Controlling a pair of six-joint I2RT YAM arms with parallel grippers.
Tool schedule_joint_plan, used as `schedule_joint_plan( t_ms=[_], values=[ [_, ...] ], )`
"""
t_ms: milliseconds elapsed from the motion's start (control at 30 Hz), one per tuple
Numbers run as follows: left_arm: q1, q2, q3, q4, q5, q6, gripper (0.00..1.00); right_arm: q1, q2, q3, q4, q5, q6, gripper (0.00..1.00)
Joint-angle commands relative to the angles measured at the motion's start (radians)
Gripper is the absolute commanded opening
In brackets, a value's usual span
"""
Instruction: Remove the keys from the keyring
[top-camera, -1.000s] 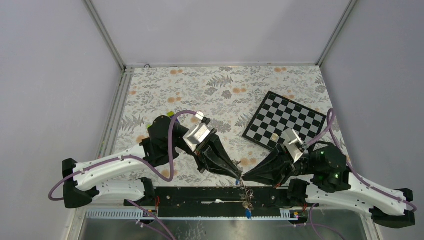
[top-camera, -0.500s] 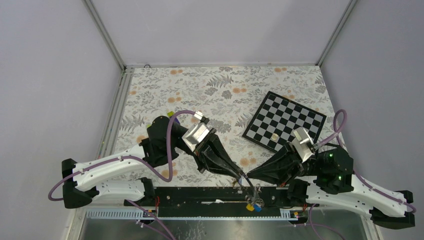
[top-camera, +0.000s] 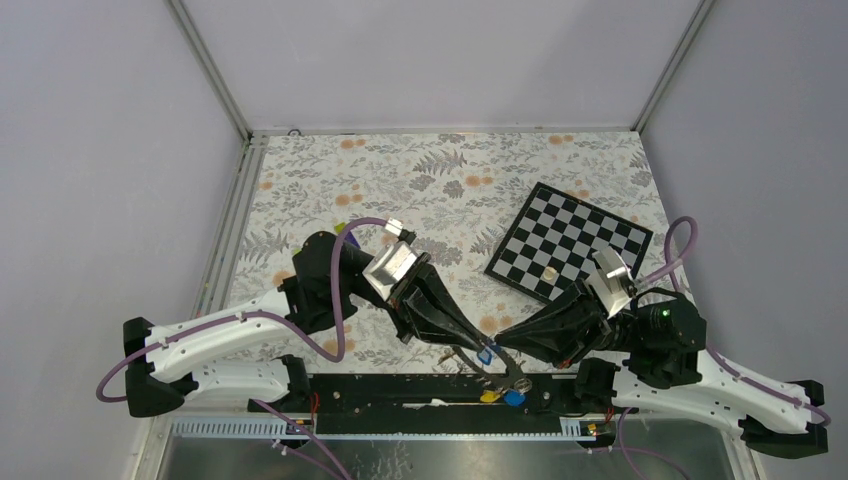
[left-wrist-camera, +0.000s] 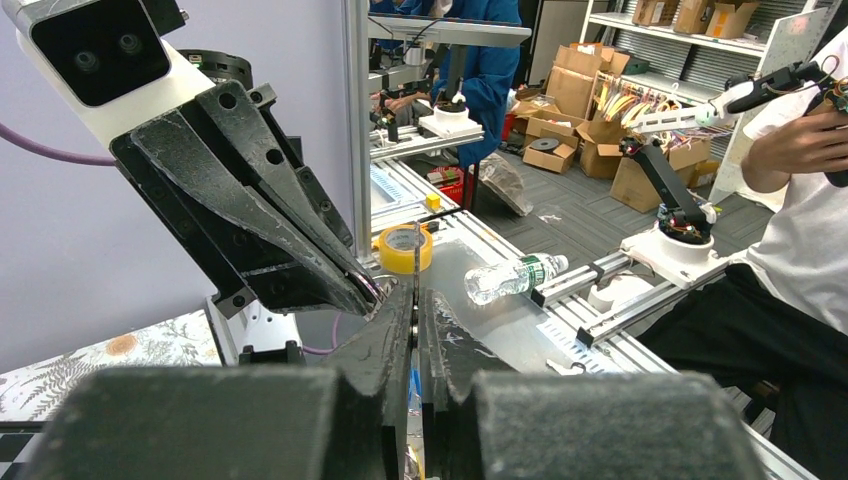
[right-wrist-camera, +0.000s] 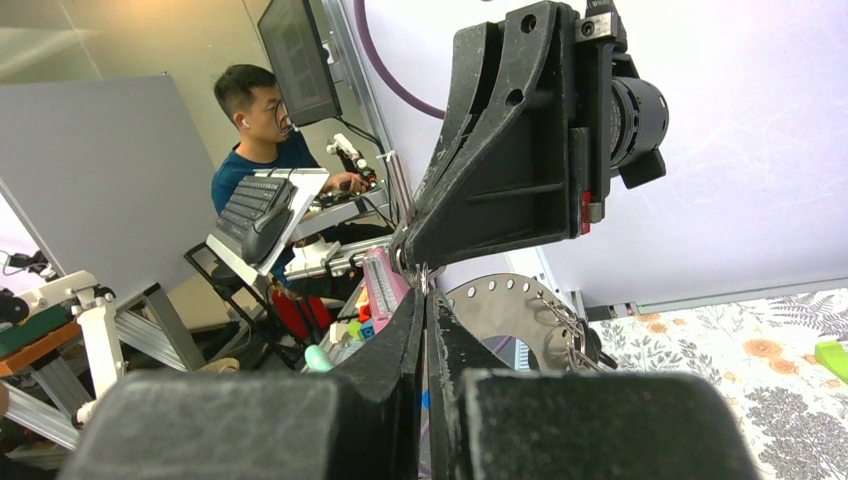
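The black rail runs along the near edge. Just above its right half hangs the keyring, a flat grey metal ring, tilted. In the right wrist view it looks like a round plate with small holes along its rim.

The keys dangle under the ring, over the rail. One has a yellow plastic head, one a blue head, and another blue one sits higher, by the finger tips.

Just past the rail, the left gripper is pinched tight on the ring's thin edge. The right gripper is clenched too, tip to tip with the left. What it pinches is too small to tell.

Beyond the rail lies a flowery cloth. Well beyond the rail, to the right, a black-and-white checked board lies flat on it.
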Motion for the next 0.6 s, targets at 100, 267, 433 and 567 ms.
schedule_joint_plan(
  t_ms=[100, 267, 433, 567],
  values=[
    [0.001, -0.009, -0.013, 0.023, 0.015, 0.009, 0.07, -0.001, -0.007, 0.022, 0.172, 0.061, 0.028, 0.00],
    [0.001, -0.023, -0.018, 0.017, 0.005, 0.019, 0.07, -0.001, -0.016, 0.039, 0.148, 0.074, 0.012, 0.00],
    [0.001, -0.023, -0.026, 0.015, 0.003, 0.018, 0.08, -0.001, -0.009, 0.052, 0.155, 0.100, 0.012, 0.00],
    [0.001, -0.030, -0.028, 0.015, -0.008, 0.021, 0.08, -0.001, -0.010, 0.042, 0.168, 0.098, 0.015, 0.00]
  ],
)
